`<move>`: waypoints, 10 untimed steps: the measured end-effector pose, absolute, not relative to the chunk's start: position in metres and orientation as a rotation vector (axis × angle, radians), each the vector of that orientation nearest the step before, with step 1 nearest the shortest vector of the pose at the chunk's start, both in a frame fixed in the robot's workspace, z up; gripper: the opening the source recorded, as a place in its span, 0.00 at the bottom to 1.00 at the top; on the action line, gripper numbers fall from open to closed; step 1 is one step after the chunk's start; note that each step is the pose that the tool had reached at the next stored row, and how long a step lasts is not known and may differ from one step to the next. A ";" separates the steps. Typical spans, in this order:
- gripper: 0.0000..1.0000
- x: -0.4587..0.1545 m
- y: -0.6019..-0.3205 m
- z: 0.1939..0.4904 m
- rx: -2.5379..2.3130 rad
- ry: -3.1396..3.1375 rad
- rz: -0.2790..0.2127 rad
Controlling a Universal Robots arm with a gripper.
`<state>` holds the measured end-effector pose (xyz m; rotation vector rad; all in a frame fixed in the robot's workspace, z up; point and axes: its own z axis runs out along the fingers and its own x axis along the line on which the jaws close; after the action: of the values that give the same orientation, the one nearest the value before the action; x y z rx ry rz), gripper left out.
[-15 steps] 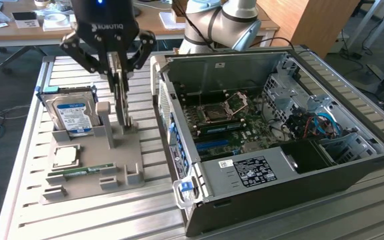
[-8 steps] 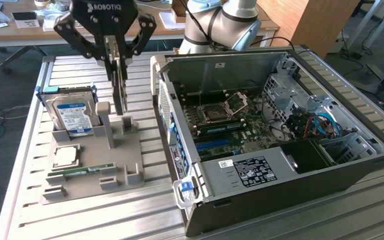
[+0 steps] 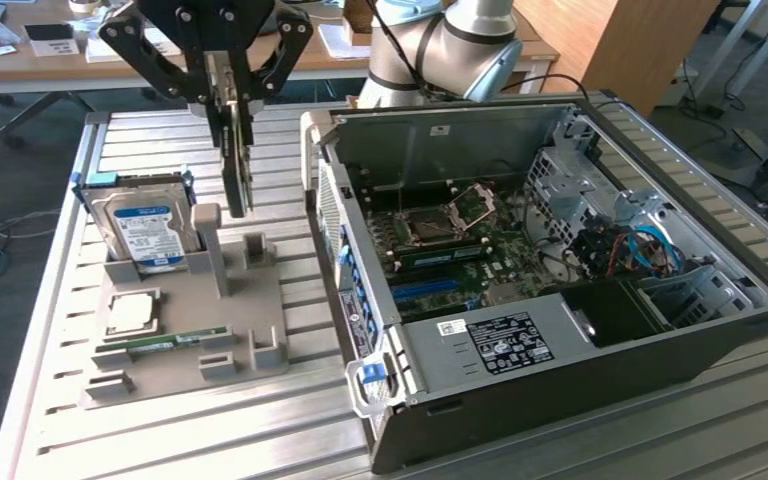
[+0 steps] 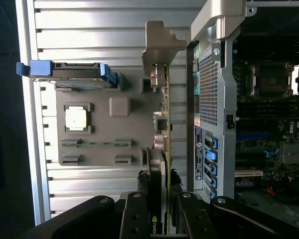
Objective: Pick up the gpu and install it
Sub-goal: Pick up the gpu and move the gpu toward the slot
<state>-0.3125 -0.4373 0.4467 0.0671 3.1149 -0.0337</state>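
My gripper is shut on the gpu, a thin card seen edge-on that hangs straight down from the fingers. It hangs well above the grey parts holder, between the hard drive and the open computer case. In the wrist view the gpu runs away from my gripper as a slim edge. Its metal bracket is at the far end, beside the case's rear panel. The motherboard lies exposed inside the case.
The holder carries an upright hard drive with a blue-white label, a processor and a green memory stick. All of this rests on a slatted metal table. The arm's base stands behind the case.
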 end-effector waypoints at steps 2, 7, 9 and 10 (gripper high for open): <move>0.27 -0.313 -0.437 0.447 0.067 3.115 -0.034; 0.27 -0.312 -0.437 0.447 0.044 3.115 -0.034; 0.27 -0.312 -0.437 0.447 0.043 3.115 -0.033; 0.27 -0.312 -0.437 0.447 0.043 3.115 -0.033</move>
<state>-0.3124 -0.4373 0.4468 0.0433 3.1152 -0.0335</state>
